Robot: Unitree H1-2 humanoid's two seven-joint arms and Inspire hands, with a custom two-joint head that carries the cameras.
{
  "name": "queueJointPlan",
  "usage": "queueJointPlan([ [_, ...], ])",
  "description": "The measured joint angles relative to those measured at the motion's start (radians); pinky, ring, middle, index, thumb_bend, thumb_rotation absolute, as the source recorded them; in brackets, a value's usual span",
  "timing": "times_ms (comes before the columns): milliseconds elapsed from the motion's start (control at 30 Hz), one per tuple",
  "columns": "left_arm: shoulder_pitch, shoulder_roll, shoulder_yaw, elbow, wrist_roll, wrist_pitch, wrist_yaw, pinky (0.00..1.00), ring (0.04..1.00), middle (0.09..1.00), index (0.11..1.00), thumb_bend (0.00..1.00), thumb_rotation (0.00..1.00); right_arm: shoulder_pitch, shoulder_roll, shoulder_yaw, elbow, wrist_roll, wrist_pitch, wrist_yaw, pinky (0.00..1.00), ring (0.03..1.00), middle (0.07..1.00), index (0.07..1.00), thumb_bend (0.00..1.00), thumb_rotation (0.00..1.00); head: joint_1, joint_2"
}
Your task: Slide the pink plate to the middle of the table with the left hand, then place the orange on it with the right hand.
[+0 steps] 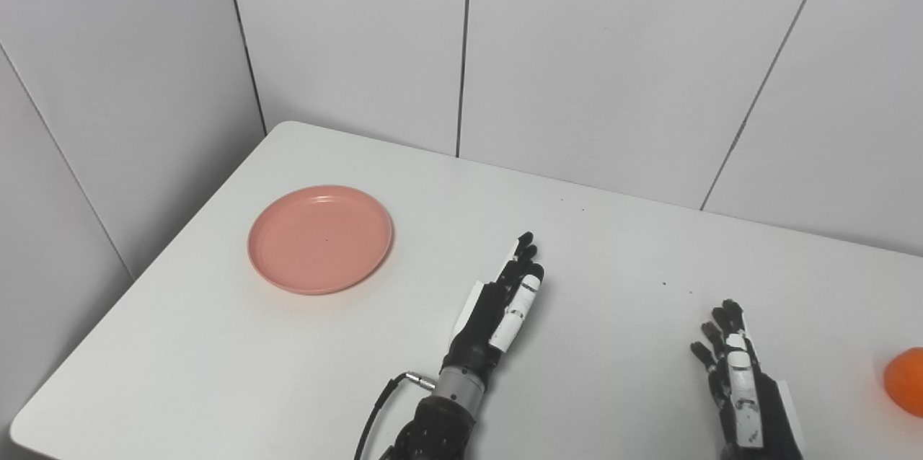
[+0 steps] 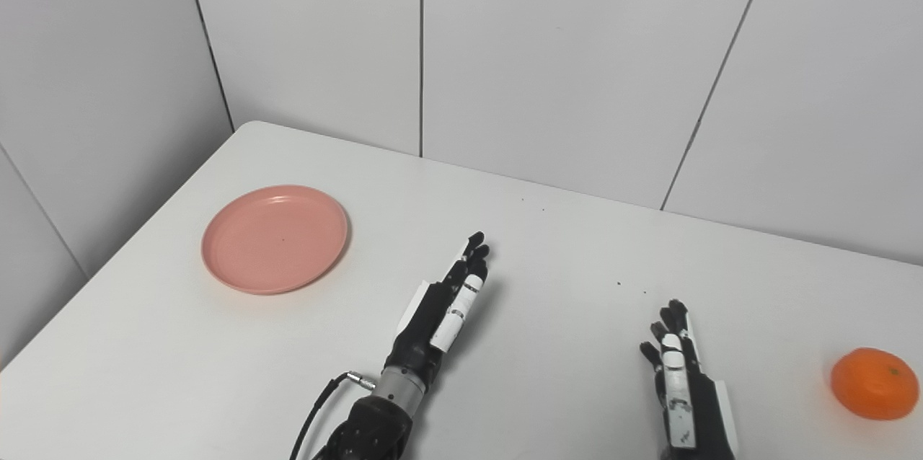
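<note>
The left hand [image 1: 501, 301] hangs over the middle of the white table [image 1: 613, 287], its fingers straight, close together and holding nothing. It points toward the far wall, and the pink plate [image 1: 320, 239] lies well apart from it, off toward the table's left side. The right hand [image 2: 681, 373] waits low near the front edge, fingers spread a little and empty too. The orange [image 2: 874, 383] sits on the table farther right, near that hand but not touching it.

The plate looks like stiff, light plastic, shallow with a low raised rim. On this smooth top it should slide easily, so fingertips laid flat inside against the far-left rim, or hooked over the rim, would likely drag it toward the centre. Too light a press could let the fingers skid across the glossy face. The orange looks firm and round. It could roll if nudged, so a wrap from above round its widest part seems safest.
</note>
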Motion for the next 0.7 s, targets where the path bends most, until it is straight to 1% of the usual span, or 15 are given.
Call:
queueJointPlan([
  [167, -0.001, 0.001, 0.002, -0.030, -0.005, 0.039, -0.031, 0.94, 0.958, 0.965, 0.949, 0.36, 1.00, 0.000, 0.001, 0.000, 0.001, 0.001, 0.000, 0.000, 0.99, 0.971, 0.976, 0.982, 0.19, 1.00, 0.002, -0.002],
  [233, -0.002, 0.001, 0.006, -0.039, -0.005, 0.054, -0.037, 0.95, 0.957, 0.971, 0.958, 0.35, 1.00, -0.001, 0.003, 0.000, 0.002, 0.001, 0.000, 0.000, 0.99, 0.971, 0.977, 0.983, 0.19, 1.00, 0.003, -0.003],
  [300, -0.008, 0.004, 0.014, -0.048, -0.005, 0.075, -0.042, 0.92, 0.956, 0.969, 0.958, 0.34, 1.00, -0.002, 0.004, 0.000, 0.003, 0.001, 0.000, 0.000, 0.99, 0.975, 0.983, 0.988, 0.18, 1.00, 0.006, -0.005],
  [400, -0.017, 0.015, 0.027, -0.073, -0.005, 0.080, -0.051, 0.93, 0.961, 0.971, 0.961, 0.36, 1.00, -0.003, 0.005, -0.001, 0.004, 0.001, 0.000, 0.000, 1.00, 0.978, 0.986, 0.991, 0.18, 1.00, 0.014, -0.008],
  [500, -0.035, 0.027, 0.045, -0.098, -0.006, 0.110, -0.061, 0.96, 0.975, 0.982, 0.972, 0.37, 1.00, -0.004, 0.006, -0.001, 0.005, 0.001, 0.000, 0.000, 1.00, 0.978, 0.986, 0.991, 0.17, 1.00, 0.014, -0.009],
  [633, -0.053, 0.043, 0.062, -0.129, -0.024, 0.128, -0.075, 0.95, 0.959, 0.968, 0.962, 0.41, 1.00, -0.006, 0.007, -0.001, 0.008, 0.001, 0.000, 0.000, 1.00, 0.977, 0.987, 0.991, 0.18, 1.00, 0.018, -0.012],
  [700, -0.062, 0.053, 0.071, -0.132, -0.027, 0.128, -0.077, 0.94, 0.955, 0.964, 0.958, 0.41, 1.00, -0.007, 0.007, -0.002, 0.009, 0.003, -0.001, 0.000, 1.00, 0.979, 0.989, 0.993, 0.17, 1.00, 0.021, -0.014],
])
